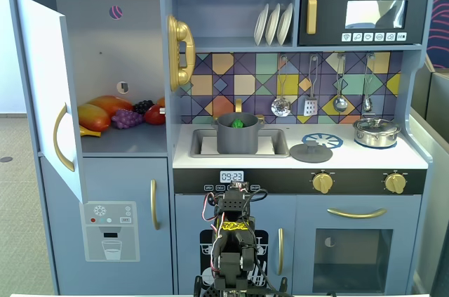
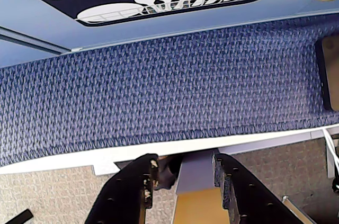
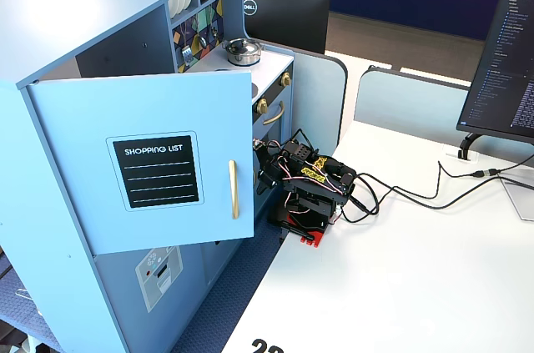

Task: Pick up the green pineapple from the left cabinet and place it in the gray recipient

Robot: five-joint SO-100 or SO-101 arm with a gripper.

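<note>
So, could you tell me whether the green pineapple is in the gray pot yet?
Yes, it appears in: something bright green shows above the gray pot's rim in the sink, and none remains among the cabinet's fruit.

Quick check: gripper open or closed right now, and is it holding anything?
Gripper: open and empty in the wrist view. The green pineapple already sits in the gray recipient.

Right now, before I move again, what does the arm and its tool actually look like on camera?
The arm is black plastic with blocky joint motors, sitting on a red base clamp at the table's edge. Thin red, white and black wires loop between the joints, and yellow-and-black labels mark the motors. A thicker black cable trails off across the white table. The tool has two matte black fingers with small holes along them.
</note>
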